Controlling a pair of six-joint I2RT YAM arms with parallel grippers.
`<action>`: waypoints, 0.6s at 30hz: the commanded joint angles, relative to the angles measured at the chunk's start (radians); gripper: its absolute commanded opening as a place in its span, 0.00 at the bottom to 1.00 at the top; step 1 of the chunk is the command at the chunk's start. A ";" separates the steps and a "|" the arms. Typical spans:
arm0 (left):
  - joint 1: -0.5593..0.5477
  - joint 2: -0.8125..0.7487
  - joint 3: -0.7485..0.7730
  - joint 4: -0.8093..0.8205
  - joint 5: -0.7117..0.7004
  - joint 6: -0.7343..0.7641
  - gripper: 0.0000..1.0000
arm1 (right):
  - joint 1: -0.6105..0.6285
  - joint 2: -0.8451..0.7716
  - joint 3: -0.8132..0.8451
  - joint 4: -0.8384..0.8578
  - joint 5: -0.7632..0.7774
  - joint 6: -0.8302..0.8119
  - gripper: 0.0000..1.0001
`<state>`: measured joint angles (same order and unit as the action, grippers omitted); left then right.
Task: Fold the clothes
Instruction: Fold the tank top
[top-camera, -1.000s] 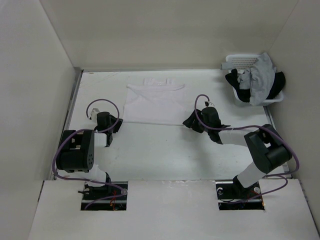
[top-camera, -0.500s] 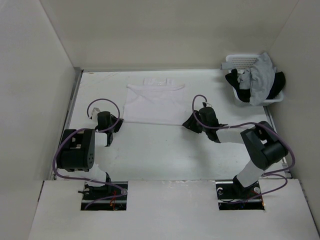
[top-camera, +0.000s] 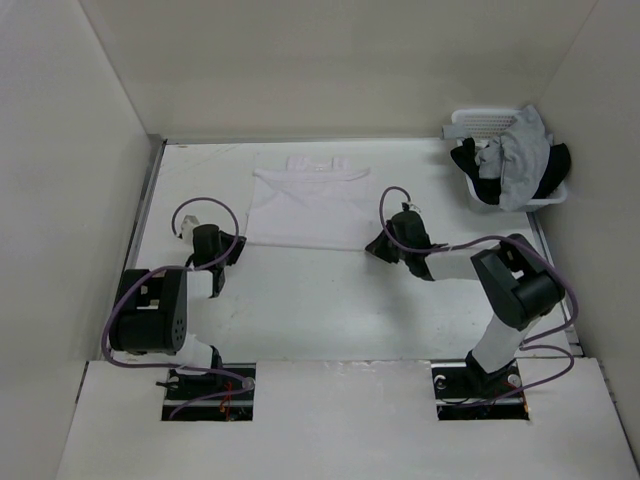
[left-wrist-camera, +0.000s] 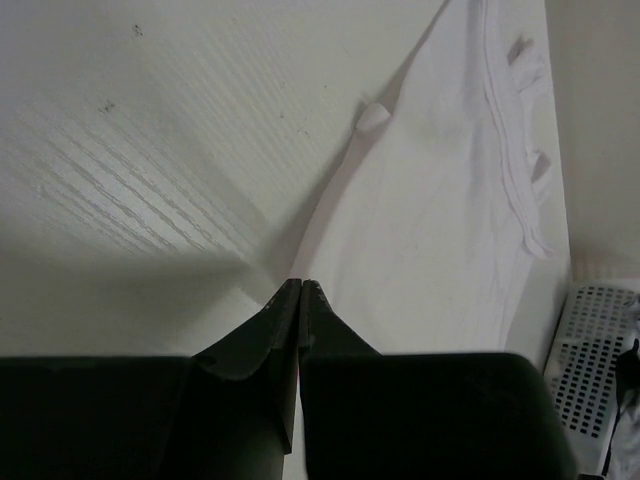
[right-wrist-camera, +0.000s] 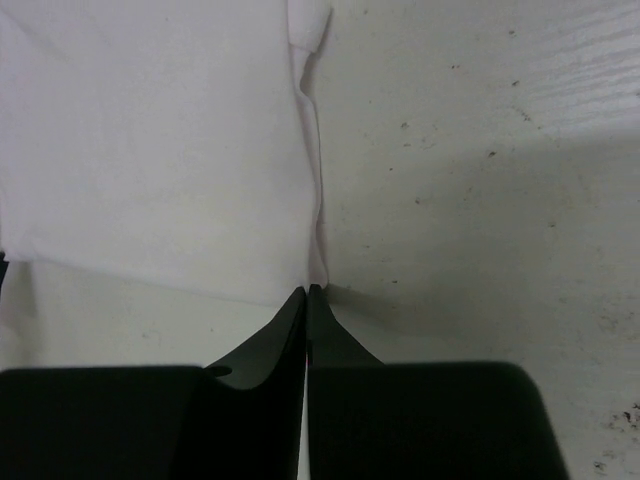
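Black arms: two, the left arm (top-camera: 150, 310) and the right arm (top-camera: 515, 290), based at the near edge of the table (top-camera: 300, 310).
Left gripper (left-wrist-camera: 300, 285): one; fingers pressed together, pinching the near left corner of the T-shirt (top-camera: 305, 205).
Right gripper (right-wrist-camera: 306, 290): one; fingers pressed together, pinching the near right corner of the T-shirt.
T-shirt: one, plain white, lying flat on the middle of the table, nearer its far edge; neckline toward the far edge, near hem drawn in a straight line between the two grippers.
Basket (top-camera: 480, 118): one, white, perforated, at the far right corner of the table.
Grey garment (top-camera: 522, 150): one, heaped in the basket and hanging over its rim.
Black garment (top-camera: 466, 160): one dark heap under the grey one; whether it is a single piece cannot be told.
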<state>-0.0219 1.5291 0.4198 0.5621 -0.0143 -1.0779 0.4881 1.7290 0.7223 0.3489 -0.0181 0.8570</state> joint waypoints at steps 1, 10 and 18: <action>-0.005 -0.102 -0.016 0.026 0.008 0.009 0.00 | 0.016 -0.020 0.005 0.071 0.069 -0.009 0.01; -0.016 -0.593 -0.023 -0.278 0.010 0.032 0.00 | 0.095 -0.522 -0.130 -0.134 0.130 -0.084 0.00; -0.074 -1.118 0.245 -0.781 -0.047 0.117 0.00 | 0.390 -1.101 0.047 -0.687 0.421 -0.139 0.00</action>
<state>-0.0784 0.5175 0.5312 -0.0292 -0.0223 -1.0164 0.7956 0.7193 0.6704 -0.0879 0.2348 0.7567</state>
